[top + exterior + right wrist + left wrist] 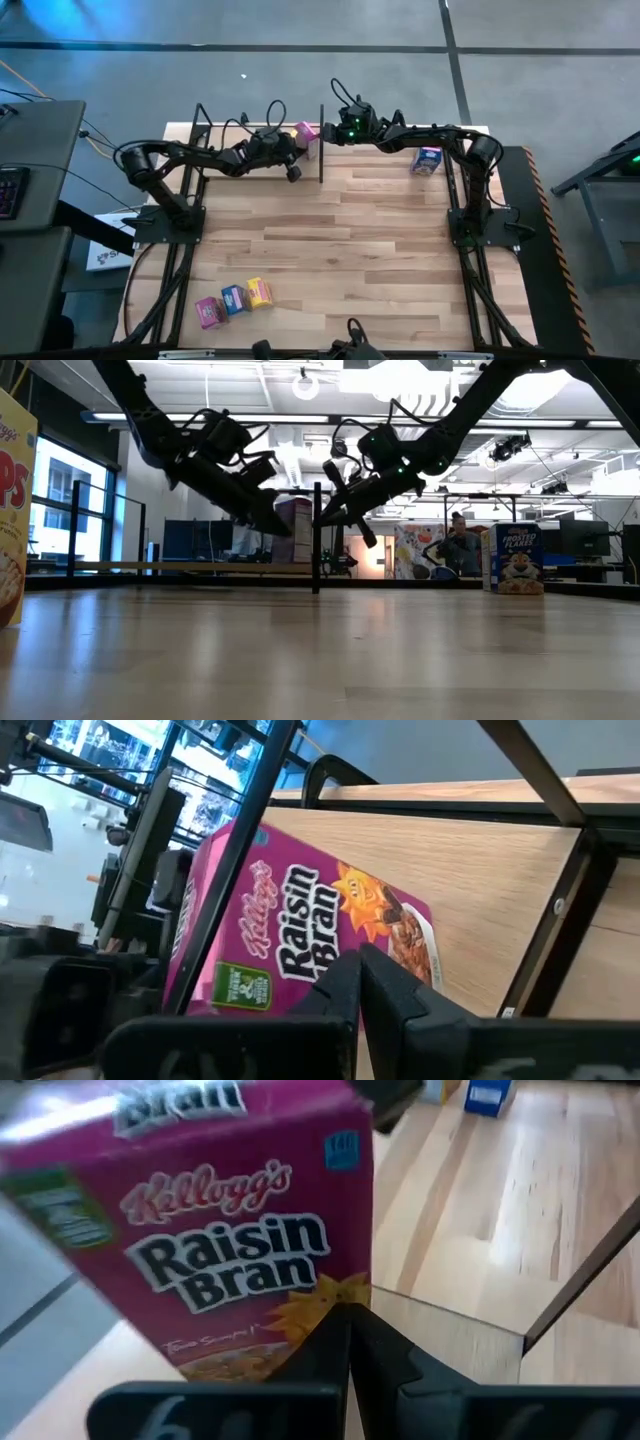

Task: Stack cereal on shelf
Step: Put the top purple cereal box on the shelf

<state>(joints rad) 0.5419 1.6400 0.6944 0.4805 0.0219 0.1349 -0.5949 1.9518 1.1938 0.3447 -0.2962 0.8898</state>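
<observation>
A magenta-pink Raisin Bran cereal box [306,136] stands upright on the shelf's pale board [480,850], near the black post [322,150] at the shelf's right end. My left gripper [347,1320] is shut. Its tips are in front of one broad face of the box, by a lower corner. My right gripper [357,965] is also shut and points at the opposite broad face from the table's right. In the low view the two arms slant down toward the box [296,525] from either side. My left gripper's shut tips overlap the box's printed face near its lower corner [320,1295], slanting down from the table's left; I cannot tell whether they touch it. My right gripper's shut tips lie over the other face [330,935], slanting down from the right; I cannot tell whether they touch it either.
A blue cereal box [427,160] stands on the table at the far right. Three boxes, pink [208,311], blue [233,299] and yellow [259,292], stand in a row at the near left. A person [462,545] is in the room behind.
</observation>
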